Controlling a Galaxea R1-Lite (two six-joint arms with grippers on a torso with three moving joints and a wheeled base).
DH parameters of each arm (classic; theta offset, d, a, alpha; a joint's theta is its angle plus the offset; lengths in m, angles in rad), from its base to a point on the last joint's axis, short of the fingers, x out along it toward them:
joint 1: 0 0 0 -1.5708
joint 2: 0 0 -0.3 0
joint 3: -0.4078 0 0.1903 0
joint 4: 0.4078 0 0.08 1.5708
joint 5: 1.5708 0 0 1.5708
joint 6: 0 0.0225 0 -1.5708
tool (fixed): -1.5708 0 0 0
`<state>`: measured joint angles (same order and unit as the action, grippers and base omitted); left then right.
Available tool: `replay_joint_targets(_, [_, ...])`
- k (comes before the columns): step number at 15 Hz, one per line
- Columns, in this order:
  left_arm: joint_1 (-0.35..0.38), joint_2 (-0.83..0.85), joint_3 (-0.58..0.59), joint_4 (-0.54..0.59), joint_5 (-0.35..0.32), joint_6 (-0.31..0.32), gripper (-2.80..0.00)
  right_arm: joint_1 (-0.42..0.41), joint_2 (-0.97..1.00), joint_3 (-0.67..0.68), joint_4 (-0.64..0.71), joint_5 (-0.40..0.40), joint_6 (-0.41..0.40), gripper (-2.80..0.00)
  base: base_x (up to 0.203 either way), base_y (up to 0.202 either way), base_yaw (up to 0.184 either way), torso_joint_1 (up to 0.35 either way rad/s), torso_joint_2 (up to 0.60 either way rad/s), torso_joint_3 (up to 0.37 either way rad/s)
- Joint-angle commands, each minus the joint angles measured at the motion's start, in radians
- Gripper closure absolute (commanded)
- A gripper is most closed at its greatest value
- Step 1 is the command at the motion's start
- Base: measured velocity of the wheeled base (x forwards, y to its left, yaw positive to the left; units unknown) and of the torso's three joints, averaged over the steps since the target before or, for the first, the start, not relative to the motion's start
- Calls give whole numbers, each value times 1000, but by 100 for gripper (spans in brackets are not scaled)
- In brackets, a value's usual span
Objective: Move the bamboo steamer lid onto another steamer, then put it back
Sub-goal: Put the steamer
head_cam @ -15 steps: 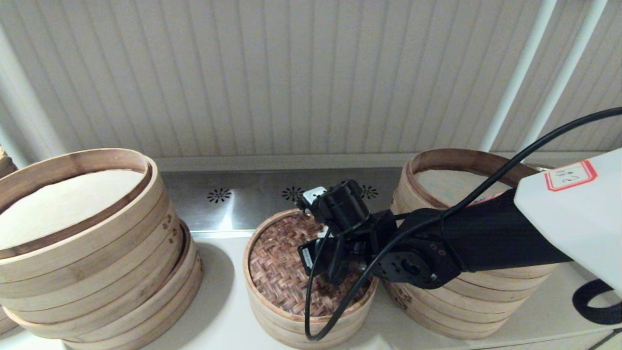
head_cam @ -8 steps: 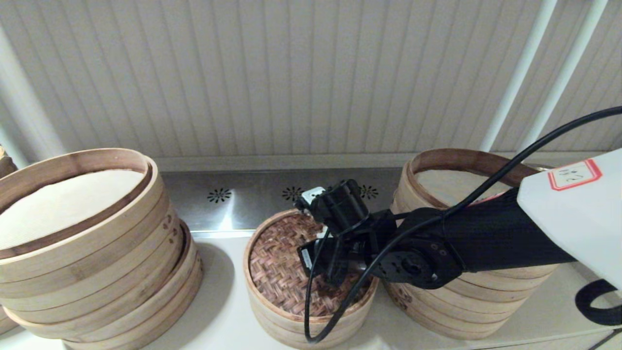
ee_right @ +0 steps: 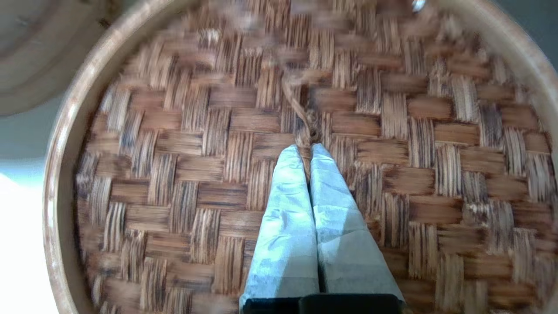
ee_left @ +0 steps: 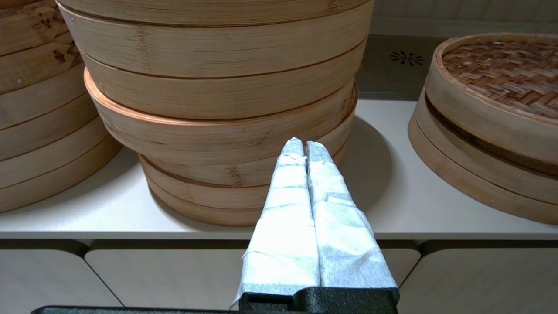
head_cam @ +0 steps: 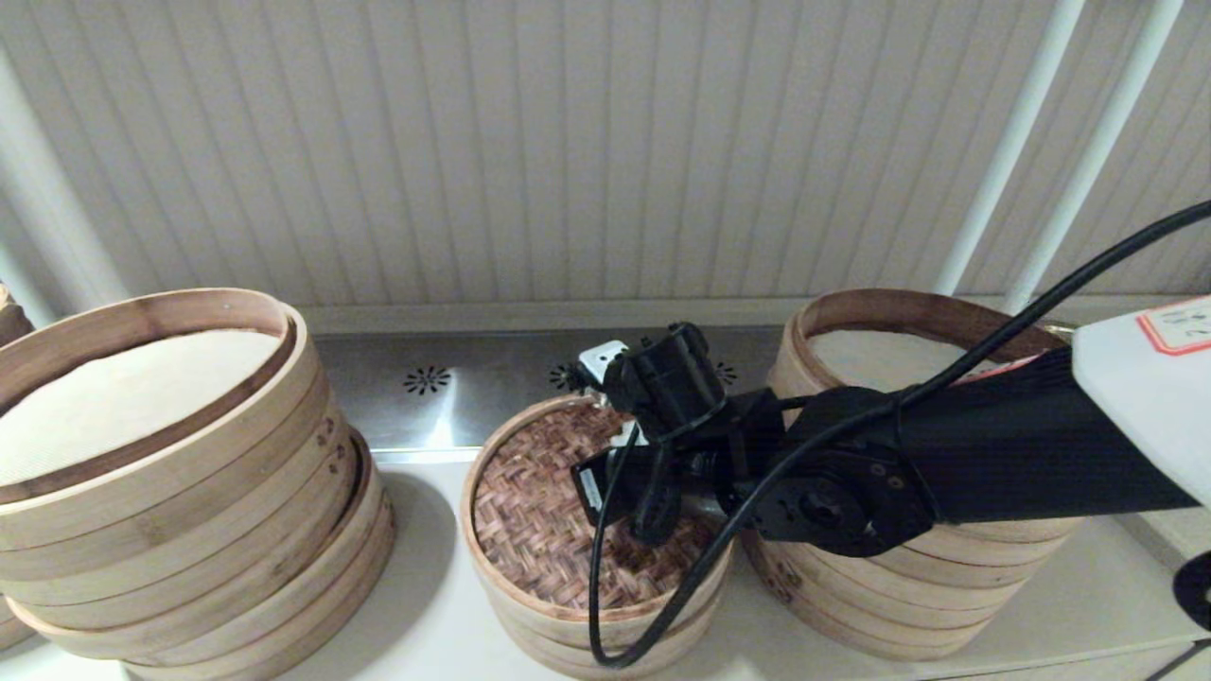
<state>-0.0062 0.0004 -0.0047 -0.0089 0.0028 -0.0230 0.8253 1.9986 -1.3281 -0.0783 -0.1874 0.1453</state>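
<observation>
Over the middle steamer, the right gripper (ee_right: 307, 150) pinches the twisted loop handle (ee_right: 301, 115) of the bamboo steamer lid (head_cam: 549, 511), apparently raised slightly. Below the counter edge, the left gripper (ee_left: 300, 146) hangs clenched and empty.

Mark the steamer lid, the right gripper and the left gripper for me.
bamboo steamer lid (head_cam: 530, 501), head view, on its woven top.
right gripper (ee_right: 308, 150), right wrist view, at the fingertips pinching the lid's loop.
left gripper (ee_left: 304, 145), left wrist view, at the closed fingertips.
</observation>
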Motion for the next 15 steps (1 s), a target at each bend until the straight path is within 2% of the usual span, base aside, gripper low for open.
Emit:
replay_joint_targets(1, [0,1,0,0,0,-1,0,3,-34,-5,-1,-5,-14,0,0,0,0,0,0,0])
replay_joint_targets(10, [0,1,0,0,0,-2,0,32,-110,-124,15,-43,-87,0,0,0,0,0,0,0])
replay_joint_targets(15, [0,1,0,0,0,0,0,45,-115,-200,31,-112,-128,0,0,0,0,0,0,0])
